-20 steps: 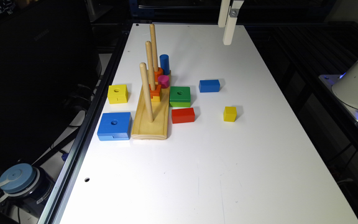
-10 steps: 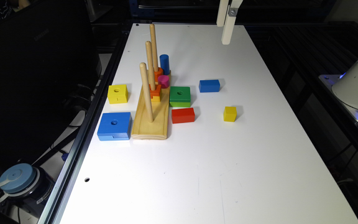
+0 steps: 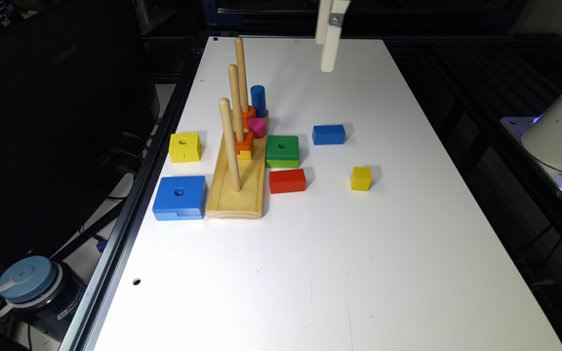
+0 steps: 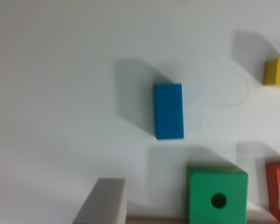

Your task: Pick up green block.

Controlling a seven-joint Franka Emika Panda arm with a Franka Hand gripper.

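Overhead, high above the far end of the white table (image 3: 359,268): gripper (image 3: 328,66) hanging straight down from the top edge of the exterior view, vertical, untilted, holding nothing, touching nothing; open or closed, cannot tell. Well apart from the green block (image 3: 282,150), farther back and toward the exterior view's right of it, roughly over bare table beyond the blue brick (image 3: 329,134). On the table toward the exterior view's left, a long wooden peg base (image 3: 236,195) with three upright pegs, orange pieces threaded low on the two far ones. Just beside the base's near end, on the exterior view's left, a blue holed block (image 3: 179,197). Flat on the table against the base's other long side, about midway along it, the green block again (image 4: 217,198), dark top up, lime band below, round hole in the centre, nothing on it. Behind the blue holed block, a yellow holed block (image 3: 185,146). Near the green block, the blue brick (image 4: 169,111) on the far side and a red brick (image 3: 287,181) just beside its near side. Farther toward the exterior view's right, a small yellow cube (image 3: 361,178), apart from the rest. By the far pegs, a blue cylinder (image 3: 258,100) standing upright and a magenta cylinder (image 3: 256,127) in front of it
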